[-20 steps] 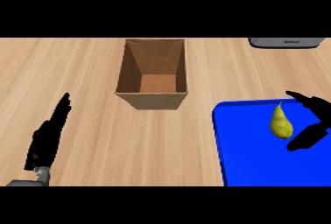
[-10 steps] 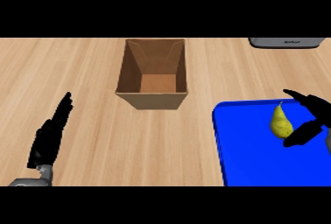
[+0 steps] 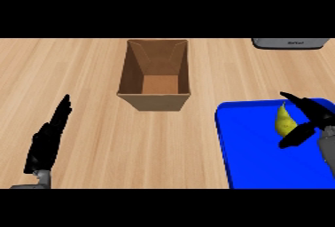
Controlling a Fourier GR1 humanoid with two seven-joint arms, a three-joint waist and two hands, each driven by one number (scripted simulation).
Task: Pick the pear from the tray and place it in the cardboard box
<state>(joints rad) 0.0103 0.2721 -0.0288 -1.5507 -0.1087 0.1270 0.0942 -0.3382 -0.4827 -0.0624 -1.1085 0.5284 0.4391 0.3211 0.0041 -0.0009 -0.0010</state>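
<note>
Yellow-green pear (image 3: 284,123), smooth-skinned, broad at the base and narrowing to a thin stem end pointing away from the robot. Lying on the blue tray (image 3: 255,146), toward its far right part. Not lifted.

Right hand (image 3: 310,120) just beside the pear on its right, black and matte. Fingers spread, one reaching past the stem end, thumb angled in below the pear's base. Bracketing the fruit rather than closed round it; holding nothing. Actual contact between thumb and pear impossible to tell. Short stretch of grey forearm showing at the right edge.

Tray flat, glossy, saturated blue, rectangular with rounded corners and a slightly raised rim; running off the lower right of the view.

Cardboard box (image 3: 155,73) well apart from the tray, up and to the left, near the middle of the counter. Plain brown, dull surface, open at the top, tall straight walls, a lighter orange-brown floor visible inside.

Counter (image 3: 91,111) of pale wood with fine lengthwise grain.

Left hand (image 3: 47,141) at the lower left, resting open, fingers straight and together, pointing away from the robot.

Grey, rounded-cornered appliance (image 3: 288,43) at the far right edge, only partly in view.
</note>
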